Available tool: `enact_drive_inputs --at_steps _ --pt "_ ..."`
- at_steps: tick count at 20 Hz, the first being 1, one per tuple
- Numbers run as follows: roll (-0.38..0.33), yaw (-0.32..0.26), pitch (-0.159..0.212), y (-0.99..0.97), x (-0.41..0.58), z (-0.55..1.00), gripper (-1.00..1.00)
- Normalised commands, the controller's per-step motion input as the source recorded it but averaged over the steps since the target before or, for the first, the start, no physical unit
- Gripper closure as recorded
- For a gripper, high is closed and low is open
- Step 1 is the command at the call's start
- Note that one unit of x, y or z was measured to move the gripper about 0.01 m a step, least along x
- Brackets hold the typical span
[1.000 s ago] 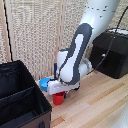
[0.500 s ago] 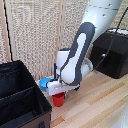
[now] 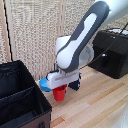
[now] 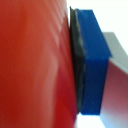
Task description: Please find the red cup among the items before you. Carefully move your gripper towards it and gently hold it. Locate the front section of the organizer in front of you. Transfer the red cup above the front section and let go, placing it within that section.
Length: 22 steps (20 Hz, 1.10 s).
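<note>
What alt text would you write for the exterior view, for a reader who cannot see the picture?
A white robot arm's gripper holds a red cup over a light wooden table, beside a blue bowl. A black fabric organizer with two compartments stands at the exterior view's left, and a glossy black appliance sits at its right.
</note>
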Motion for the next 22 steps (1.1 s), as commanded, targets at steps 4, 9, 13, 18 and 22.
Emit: enact_drive_inputs --at_steps 4,9,13,18,22 --pt "0.03 0.057 0.184 0.21 0.251 0.74 1.0" --pt "0.029 0.054 0.187 0.23 0.251 0.73 1.0" --pt "0.018 0.009 0.14 0.54 0.076 0.7 1.0" --pt "0.0 0.0 0.073 0.75 -0.024 0.56 1.0" --pt "-0.003 0.0 0.012 0.89 -0.044 0.35 1.0"
